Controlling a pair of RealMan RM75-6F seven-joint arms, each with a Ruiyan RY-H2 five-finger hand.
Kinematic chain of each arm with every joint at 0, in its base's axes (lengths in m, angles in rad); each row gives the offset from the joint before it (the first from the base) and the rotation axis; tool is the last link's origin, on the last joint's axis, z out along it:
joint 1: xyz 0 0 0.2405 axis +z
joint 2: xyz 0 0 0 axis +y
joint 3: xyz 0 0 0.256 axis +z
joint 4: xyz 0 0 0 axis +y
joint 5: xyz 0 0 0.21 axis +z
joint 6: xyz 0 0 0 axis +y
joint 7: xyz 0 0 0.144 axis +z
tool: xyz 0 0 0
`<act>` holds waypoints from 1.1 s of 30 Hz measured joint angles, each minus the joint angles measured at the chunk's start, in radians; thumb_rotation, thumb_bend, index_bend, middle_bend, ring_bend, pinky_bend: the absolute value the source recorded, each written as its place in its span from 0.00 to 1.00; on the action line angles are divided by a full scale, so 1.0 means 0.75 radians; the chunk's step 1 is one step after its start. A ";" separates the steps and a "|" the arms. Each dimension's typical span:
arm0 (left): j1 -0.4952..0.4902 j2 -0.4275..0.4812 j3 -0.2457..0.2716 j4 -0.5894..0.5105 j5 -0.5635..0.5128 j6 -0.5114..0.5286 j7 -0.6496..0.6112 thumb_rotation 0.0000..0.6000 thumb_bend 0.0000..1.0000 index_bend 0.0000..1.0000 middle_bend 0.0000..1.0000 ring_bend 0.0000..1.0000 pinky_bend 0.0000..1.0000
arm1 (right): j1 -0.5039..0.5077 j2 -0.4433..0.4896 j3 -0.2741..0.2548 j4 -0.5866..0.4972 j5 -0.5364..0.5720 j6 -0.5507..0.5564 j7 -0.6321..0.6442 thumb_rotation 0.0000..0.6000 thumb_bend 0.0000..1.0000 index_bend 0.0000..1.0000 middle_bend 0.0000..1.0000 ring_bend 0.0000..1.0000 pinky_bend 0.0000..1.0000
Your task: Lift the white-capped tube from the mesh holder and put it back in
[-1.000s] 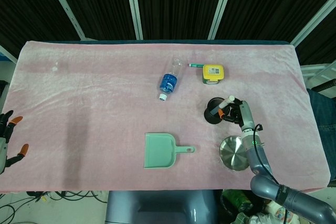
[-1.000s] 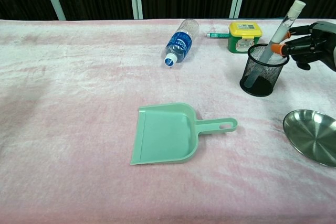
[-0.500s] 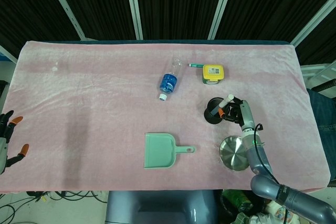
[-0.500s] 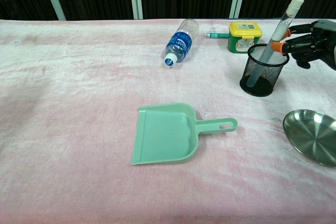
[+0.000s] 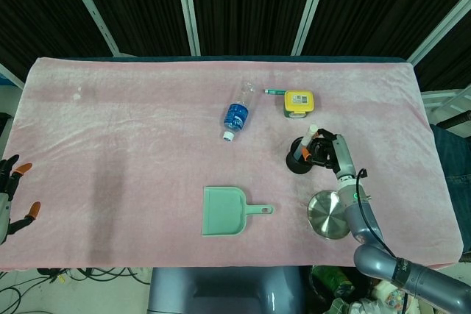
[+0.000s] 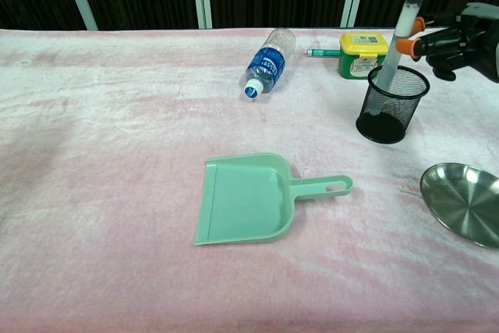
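Right hand (image 6: pixel 456 39) pinches the one white-capped tube (image 6: pixel 406 19), nearly upright, its lower end inside the rim of the single mesh holder (image 6: pixel 392 104) just below the fingers. One steel bowl (image 6: pixel 466 202) nearby; left hand (image 5: pixel 9 190) released, fingers apart.

- A pink cloth (image 5: pixel 132 137) covers the counter.
- Behind the cloth hangs a dark pleated curtain (image 5: pixel 250 5).
- Pale slanting frame bars (image 5: pixel 188 5) cross the curtain.
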 measured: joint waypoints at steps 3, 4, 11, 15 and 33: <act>0.000 0.001 0.000 0.001 0.001 0.000 -0.002 1.00 0.32 0.15 0.02 0.00 0.00 | 0.016 0.039 0.022 -0.052 0.003 0.006 -0.035 1.00 0.32 0.60 0.71 0.87 0.86; 0.000 0.001 0.000 0.000 0.001 0.000 -0.003 1.00 0.32 0.15 0.02 0.00 0.00 | 0.022 0.050 0.030 -0.069 0.005 0.010 -0.048 1.00 0.32 0.60 0.71 0.87 0.86; 0.001 0.004 -0.001 -0.001 0.001 0.001 -0.012 1.00 0.32 0.15 0.02 0.00 0.00 | 0.067 0.143 0.093 -0.228 0.047 0.032 -0.120 1.00 0.32 0.60 0.71 0.87 0.86; 0.003 0.007 -0.001 -0.003 0.001 0.003 -0.021 1.00 0.32 0.15 0.02 0.00 0.00 | 0.085 0.195 0.112 -0.332 0.088 0.020 -0.138 1.00 0.32 0.60 0.71 0.87 0.86; 0.027 0.027 0.002 -0.004 0.006 0.034 -0.066 1.00 0.32 0.15 0.02 0.00 0.00 | -0.071 0.348 0.378 -0.552 -0.215 -0.158 0.551 1.00 0.32 0.60 0.71 0.87 0.86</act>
